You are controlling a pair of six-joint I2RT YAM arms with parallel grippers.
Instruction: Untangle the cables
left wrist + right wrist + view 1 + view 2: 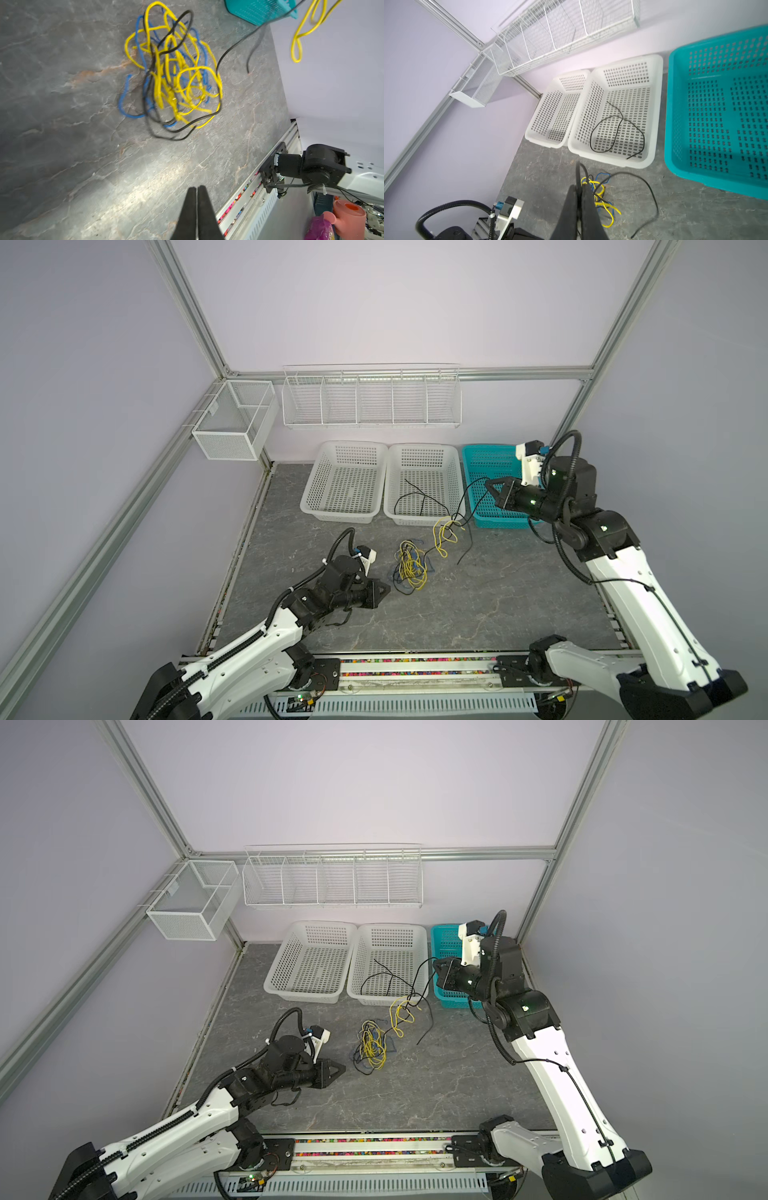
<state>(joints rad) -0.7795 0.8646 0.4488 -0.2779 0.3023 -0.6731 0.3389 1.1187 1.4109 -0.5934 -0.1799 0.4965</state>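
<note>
Grey stone-pattern tabletop (pixel 478 605) carries the cables (pixel 409 570) as a yellow, blue and black tangle, lying just ahead of the left gripper (pixel 386 588). That arm is stretched low and level, its fingers pressed together on nothing. The right gripper (pixel 487 486) is raised and pinches a black strand (pixel 469 497), which hangs below its tips with yellow loops (pixel 444 531) snagged on it.

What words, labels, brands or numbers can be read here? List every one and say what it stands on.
No text can be read in any view.
Small tag on the wire mesh basket: too small to read; it may be blank.
Purple packet beyond the table edge: any print on it is blurred.
</note>
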